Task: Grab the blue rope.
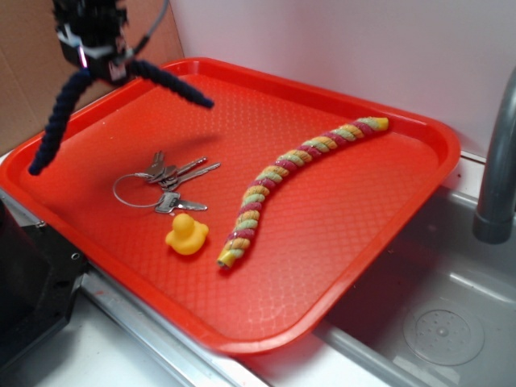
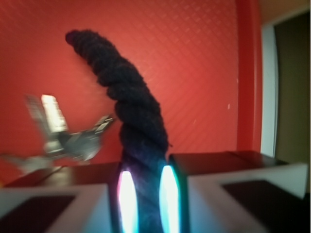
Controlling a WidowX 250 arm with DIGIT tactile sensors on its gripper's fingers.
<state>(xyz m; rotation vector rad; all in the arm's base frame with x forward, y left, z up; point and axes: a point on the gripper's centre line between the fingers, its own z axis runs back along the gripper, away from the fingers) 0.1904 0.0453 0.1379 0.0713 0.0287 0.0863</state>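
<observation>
From the outside camera I see my gripper [image 1: 95, 64] up at the top left, above the far left corner of the red tray [image 1: 419, 173], with the blue rope [image 1: 60, 113] clamped between its fingers. The rope is off the tray surface and droops in an arch: one end hangs down to the left over the tray's edge, the other sticks out to the right over the tray. My wrist camera confirms the hold: the dark twisted rope [image 2: 131, 111] runs up from between the two fingers [image 2: 226, 167], which are closed tight against it on both sides, and its free end curls toward the upper left against the red tray [image 2: 204, 73] below. Lying on the tray I see a bunch of keys [image 1: 165, 181] on a ring, a small yellow duck [image 1: 187, 235] just in front of them, and a yellow, green and pink rope [image 1: 294, 177] stretched diagonally across the middle. To the right of the tray I see a grey sink [image 1: 451, 322] and a faucet [image 1: 498, 161]. The keys [image 2: 68, 138] show blurred in the wrist view.
</observation>
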